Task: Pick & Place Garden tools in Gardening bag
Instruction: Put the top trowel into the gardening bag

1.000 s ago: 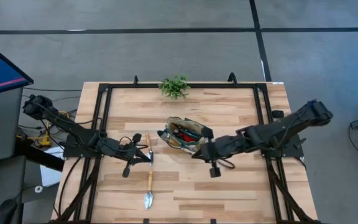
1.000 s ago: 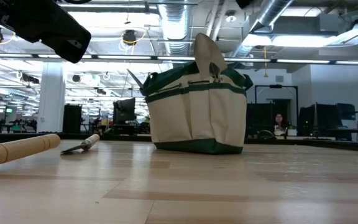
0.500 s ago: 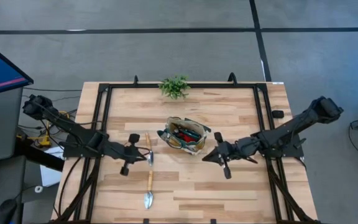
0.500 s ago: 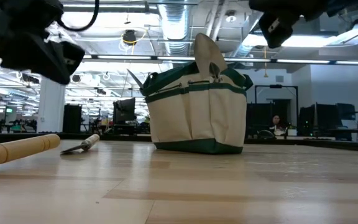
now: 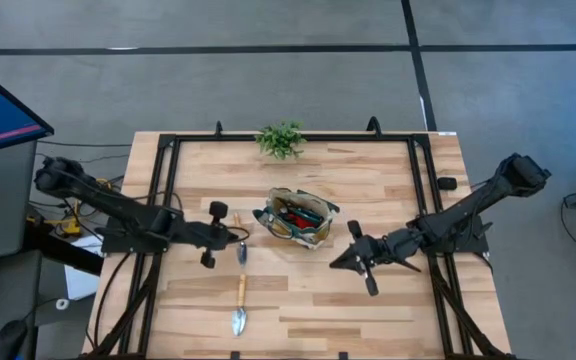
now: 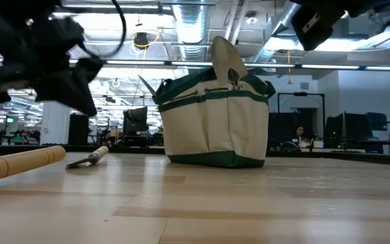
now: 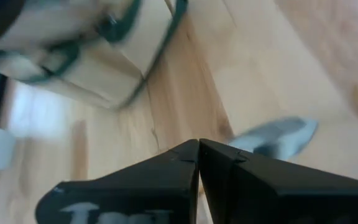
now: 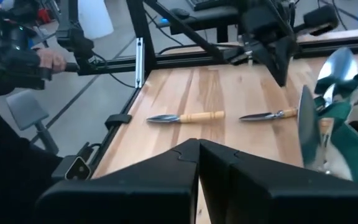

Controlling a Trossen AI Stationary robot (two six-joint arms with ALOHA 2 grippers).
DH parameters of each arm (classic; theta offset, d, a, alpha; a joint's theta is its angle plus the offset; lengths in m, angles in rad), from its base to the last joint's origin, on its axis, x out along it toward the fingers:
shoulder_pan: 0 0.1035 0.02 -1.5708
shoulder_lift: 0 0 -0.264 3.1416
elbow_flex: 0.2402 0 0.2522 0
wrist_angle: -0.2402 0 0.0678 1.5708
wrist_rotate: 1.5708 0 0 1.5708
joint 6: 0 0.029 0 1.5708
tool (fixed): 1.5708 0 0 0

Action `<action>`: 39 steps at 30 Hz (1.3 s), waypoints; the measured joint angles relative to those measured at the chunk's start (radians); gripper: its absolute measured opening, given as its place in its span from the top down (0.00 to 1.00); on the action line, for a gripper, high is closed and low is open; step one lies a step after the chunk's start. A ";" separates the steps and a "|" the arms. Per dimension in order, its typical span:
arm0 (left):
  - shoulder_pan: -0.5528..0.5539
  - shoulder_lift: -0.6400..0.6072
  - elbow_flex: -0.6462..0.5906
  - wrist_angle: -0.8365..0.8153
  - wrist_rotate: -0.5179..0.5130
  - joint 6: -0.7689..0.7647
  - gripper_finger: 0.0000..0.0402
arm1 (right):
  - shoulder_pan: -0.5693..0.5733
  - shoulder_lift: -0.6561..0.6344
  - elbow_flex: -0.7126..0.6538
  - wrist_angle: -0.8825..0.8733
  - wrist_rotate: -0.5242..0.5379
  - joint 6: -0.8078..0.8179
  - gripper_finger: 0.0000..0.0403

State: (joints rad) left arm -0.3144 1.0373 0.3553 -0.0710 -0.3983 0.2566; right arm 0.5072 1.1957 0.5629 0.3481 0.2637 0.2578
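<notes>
The tan, green-trimmed gardening bag (image 5: 296, 218) (image 6: 215, 122) stands upright mid-table, with trowel blades (image 8: 340, 62) and red-and-black tools sticking out of its mouth. Two wooden-handled trowels lie flat left of it: a small one (image 5: 242, 255) (image 8: 269, 114) and a longer one (image 5: 239, 305) (image 8: 185, 117) nearer the near edge. My left gripper (image 5: 241, 238) (image 7: 197, 146) is shut, above the small trowel's handle end, clear of the table in the low view. My right gripper (image 5: 333, 265) (image 8: 197, 144) is shut, in the air right of and nearer than the bag.
A leafy green plant (image 5: 280, 140) stands at the table's far edge. Black frame rails (image 5: 164, 200) run along the table's sides. A person (image 8: 17, 56) shows beyond the table's left side in the right wrist view. Bare wood (image 5: 368, 320) lies near the front edge.
My right gripper has drawn back from the bag toward the table's right and near edges, staying shut. My left gripper has sunk a little over the small trowel and rolled about its own line, also shut. The bag and both trowels have stayed put.
</notes>
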 joint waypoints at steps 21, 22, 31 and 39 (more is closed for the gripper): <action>0.285 0.267 0.000 0.185 0.108 0.173 1.00 | 0.024 0.001 0.000 -0.034 0.052 0.006 1.00; 0.291 0.279 0.000 0.186 0.103 0.171 1.00 | 0.024 0.001 0.000 -0.034 0.052 0.006 1.00; 0.284 0.315 0.000 0.175 0.137 0.138 1.00 | 0.024 0.001 0.000 -0.057 0.052 0.005 1.00; 0.235 0.259 0.000 0.061 0.162 -0.019 1.00 | 0.024 0.001 0.000 -0.065 0.052 0.002 1.00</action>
State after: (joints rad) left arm -0.0790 1.2966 0.3553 -0.0101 -0.2364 0.2379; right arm 0.5308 1.1965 0.5629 0.2828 0.3161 0.2600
